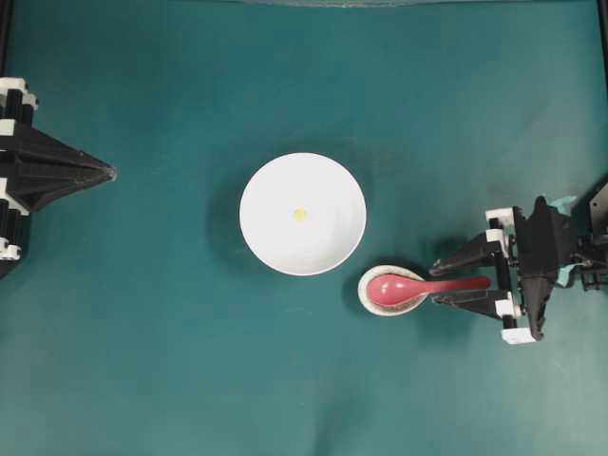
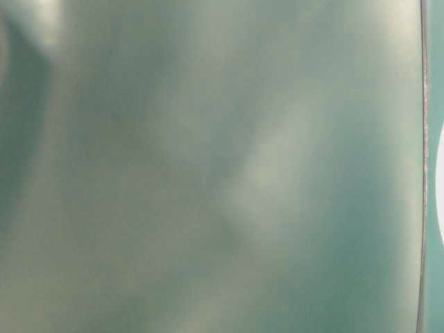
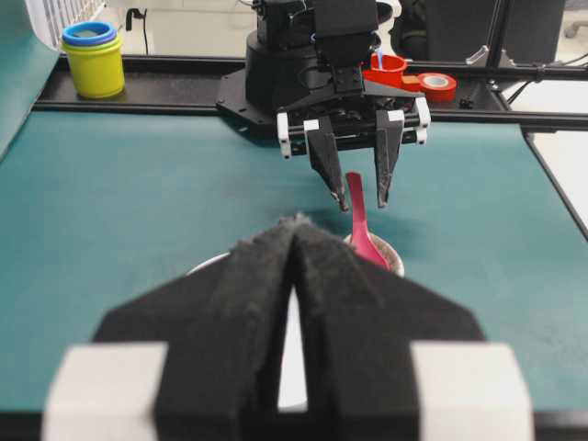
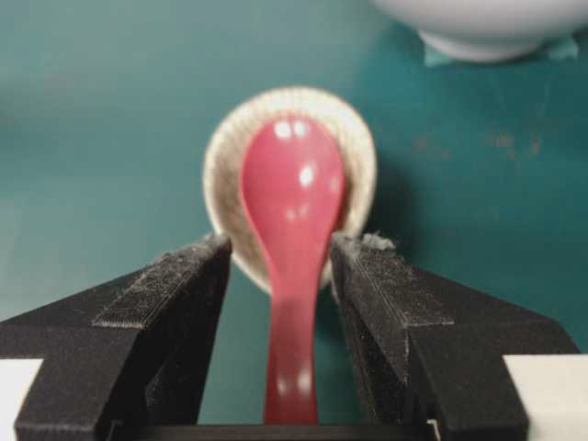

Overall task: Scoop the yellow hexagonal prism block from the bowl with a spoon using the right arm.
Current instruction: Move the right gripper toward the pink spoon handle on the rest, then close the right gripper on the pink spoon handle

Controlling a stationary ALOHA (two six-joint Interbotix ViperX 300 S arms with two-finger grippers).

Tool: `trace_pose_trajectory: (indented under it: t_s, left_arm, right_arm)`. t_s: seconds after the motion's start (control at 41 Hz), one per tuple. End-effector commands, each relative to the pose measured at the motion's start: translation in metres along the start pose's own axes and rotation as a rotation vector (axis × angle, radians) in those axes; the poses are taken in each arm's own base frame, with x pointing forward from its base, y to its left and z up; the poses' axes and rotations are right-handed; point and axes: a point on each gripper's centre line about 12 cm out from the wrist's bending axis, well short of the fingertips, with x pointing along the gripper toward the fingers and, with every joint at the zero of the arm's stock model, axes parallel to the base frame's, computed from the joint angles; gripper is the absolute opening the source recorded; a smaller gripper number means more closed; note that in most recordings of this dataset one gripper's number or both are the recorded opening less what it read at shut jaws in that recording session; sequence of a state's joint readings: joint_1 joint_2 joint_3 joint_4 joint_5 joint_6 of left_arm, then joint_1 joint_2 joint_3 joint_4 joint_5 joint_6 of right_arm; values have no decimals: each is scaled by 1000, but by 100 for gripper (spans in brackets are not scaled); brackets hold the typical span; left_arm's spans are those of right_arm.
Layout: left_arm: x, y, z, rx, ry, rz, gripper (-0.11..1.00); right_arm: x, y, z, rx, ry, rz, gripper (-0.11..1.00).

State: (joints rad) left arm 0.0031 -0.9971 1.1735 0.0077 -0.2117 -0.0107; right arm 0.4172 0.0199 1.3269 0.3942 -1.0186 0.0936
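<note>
The white bowl sits at the table's middle with the tiny yellow block at its centre. The pink-red spoon lies with its scoop in a speckled cream spoon rest, just right of and below the bowl. My right gripper is open, one finger on each side of the spoon's handle, with a gap on both sides in the right wrist view. There the spoon points away and the bowl is at the top right. My left gripper is shut and empty at the far left.
The left wrist view looks across the bowl's rim to the right arm's base. A yellow cup with a blue lid and a red tape roll stand beyond the table. The table-level view is a blur.
</note>
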Motion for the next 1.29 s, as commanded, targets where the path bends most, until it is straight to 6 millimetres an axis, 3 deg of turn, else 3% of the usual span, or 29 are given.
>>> trace_pose_trajectory:
  t_s: [0.0, 0.463, 1.267]
  left_arm:
    - [3, 0, 8, 1, -18, -1, -1]
    - [3, 0, 6, 0, -8, 0, -1]
    - [3, 0, 7, 3, -9, -1, -1]
  right_arm:
    - [2, 1, 1, 6, -11, -5, 54]
    - [2, -2, -12, -13, 41, -17, 54]
    - [3, 1, -11, -65, 34, -2, 54]
